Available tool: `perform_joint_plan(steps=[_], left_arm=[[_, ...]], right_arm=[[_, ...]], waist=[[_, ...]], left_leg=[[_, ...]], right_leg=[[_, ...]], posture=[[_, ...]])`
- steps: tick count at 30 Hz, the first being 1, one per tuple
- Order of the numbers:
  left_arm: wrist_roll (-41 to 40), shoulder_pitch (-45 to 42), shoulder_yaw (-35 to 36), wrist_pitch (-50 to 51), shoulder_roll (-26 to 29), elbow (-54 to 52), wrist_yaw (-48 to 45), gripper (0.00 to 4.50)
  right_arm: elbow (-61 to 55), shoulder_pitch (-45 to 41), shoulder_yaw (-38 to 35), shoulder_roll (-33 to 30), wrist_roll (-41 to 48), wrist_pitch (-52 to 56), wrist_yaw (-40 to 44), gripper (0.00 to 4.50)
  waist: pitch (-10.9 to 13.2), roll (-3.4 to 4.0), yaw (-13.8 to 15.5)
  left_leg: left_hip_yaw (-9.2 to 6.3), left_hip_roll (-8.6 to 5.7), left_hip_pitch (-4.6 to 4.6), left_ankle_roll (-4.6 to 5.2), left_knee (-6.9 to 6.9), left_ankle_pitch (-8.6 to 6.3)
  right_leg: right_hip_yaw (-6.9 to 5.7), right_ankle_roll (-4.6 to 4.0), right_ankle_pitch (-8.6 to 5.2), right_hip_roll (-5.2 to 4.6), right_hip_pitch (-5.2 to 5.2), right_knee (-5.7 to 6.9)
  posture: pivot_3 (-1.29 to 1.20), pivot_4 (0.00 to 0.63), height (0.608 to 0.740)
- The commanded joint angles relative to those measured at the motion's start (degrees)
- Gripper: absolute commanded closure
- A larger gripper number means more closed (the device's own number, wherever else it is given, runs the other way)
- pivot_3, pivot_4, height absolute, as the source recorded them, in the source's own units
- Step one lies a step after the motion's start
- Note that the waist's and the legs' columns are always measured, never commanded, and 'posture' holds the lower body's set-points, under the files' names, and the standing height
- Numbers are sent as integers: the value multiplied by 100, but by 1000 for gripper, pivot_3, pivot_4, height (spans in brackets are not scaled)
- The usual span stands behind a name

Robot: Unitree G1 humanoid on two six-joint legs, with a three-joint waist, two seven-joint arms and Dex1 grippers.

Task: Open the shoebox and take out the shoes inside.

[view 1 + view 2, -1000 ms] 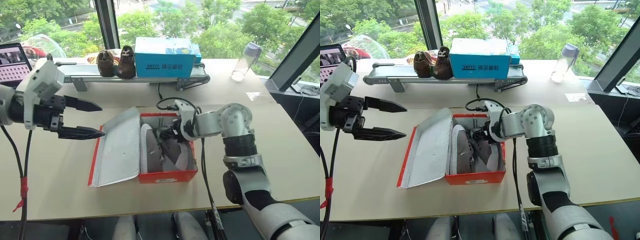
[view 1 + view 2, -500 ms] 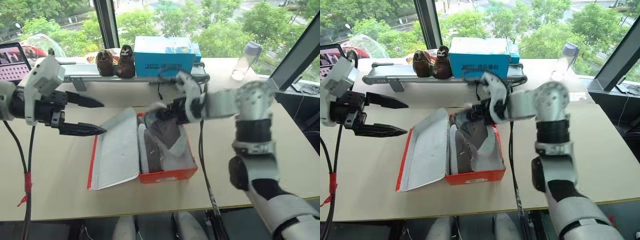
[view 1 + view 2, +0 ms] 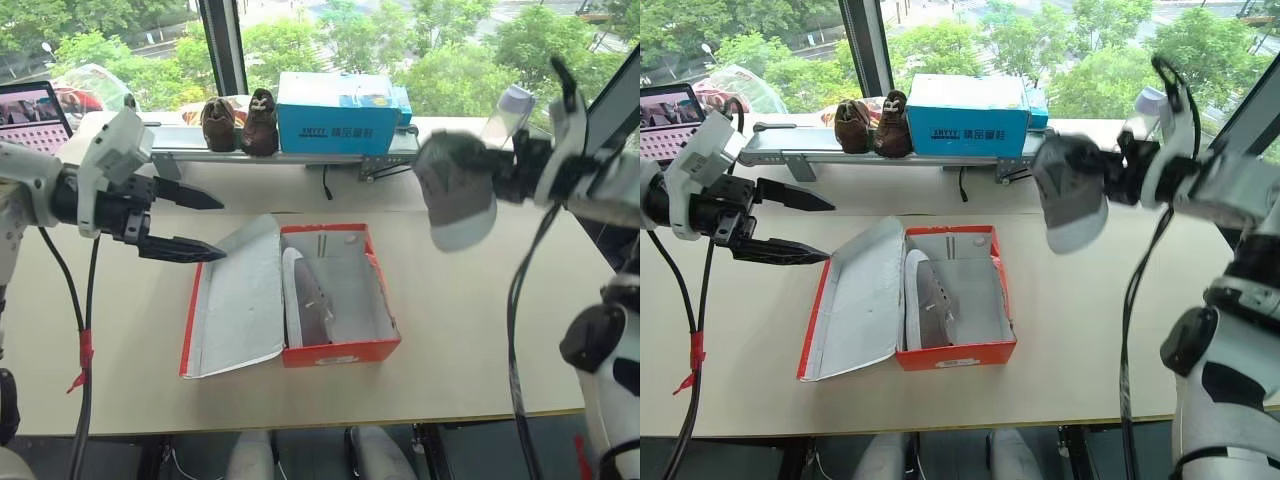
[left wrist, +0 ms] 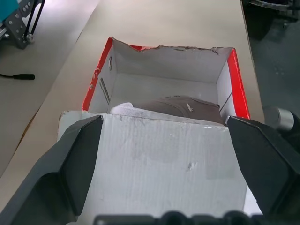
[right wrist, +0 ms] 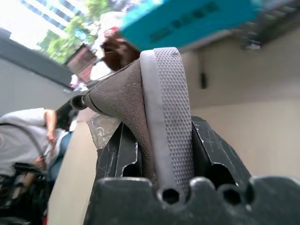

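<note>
Right hand (image 5: pixel 161 154), clamped on one shoe (image 3: pixel 456 190) high to the right of the shoebox (image 3: pixel 335 352), should lower it gently onto the table (image 3: pixel 480 330), while the left hand (image 3: pixel 190 222) waits spread wide beside the lid.

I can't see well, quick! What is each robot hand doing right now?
Left gripper: open, holding nothing, beside the open shoebox.
Right gripper: shut on one grey shoe, lifted above the table.
</note>
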Motion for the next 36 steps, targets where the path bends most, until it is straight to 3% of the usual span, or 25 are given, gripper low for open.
perform_joint_plan(steps=[1, 13, 18, 23, 27, 29, 32, 36], left_arm=[[144, -305, -45, -136, -66, 75, -137, 0], [317, -455, -54, -119, -110, 145, -331, 0], [286, -404, 6, -39, -71, 68, -317, 0], [276, -372, 45, 3, -14, 60, -330, 0], [279, -372, 51, 37, 3, 52, -335, 0], [276, -367, 55, 59, 17, 39, -339, 0], [274, -376, 55, 93, 53, 35, -357, 0], [282, -427, 35, 133, 57, 29, -354, 0]], right_arm=[[-27, 396, 34, 152, -304, -310, 737, 3431], [1368, 916, 1999, -338, -3173, -2500, 3408, 3431], [2108, 780, 2471, -779, -4117, -3352, 4185, 1778], [2807, 214, 2251, -1160, -4518, -3776, 4472, 66], [3124, -410, 2204, -1490, -4885, -4002, 4532, 25], [2965, -754, 2283, -1502, -5026, -3816, 4517, 25], [2039, -1190, 2399, -1172, -4836, -2687, 4581, 25], [-357, -1172, 2172, -144, -3775, -412, 4348, 25]], waist=[[2, 3, -50], [15, 24, -88], [15, 24, -48], [15, 24, 9], [27, 43, -45], [37, 60, -71], [39, 63, -153], [38, 64, -261]], left_leg=[[0, 0, 0, 0, 3, 0], [-1, -6, 4, 0, 20, 0], [-3, -8, 13, 0, 32, 0], [-1, -10, 12, -1, 35, -1], [0, -11, 12, -1, 30, -1], [2, -13, 11, -1, 30, -1], [2, -11, 13, -1, 27, -1], [0, -4, 20, -1, 25, -1]], right_leg=[[3, 0, 0, 2, -2, 6], [9, 13, -7, 2, 0, 23], [10, 42, -24, 3, 20, 22], [16, 44, -25, 4, 18, 19], [22, 43, -25, 5, 12, 25], [26, 43, -25, 4, 10, 25], [26, 44, -26, 6, 7, 28], [31, 42, -25, 14, 8, 39]], posture=[[0, 150, 740], [0, 150, 740], [0, 150, 740], [0, 150, 740], [0, 150, 740], [0, 150, 740], [0, 150, 740], [0, 150, 740]])
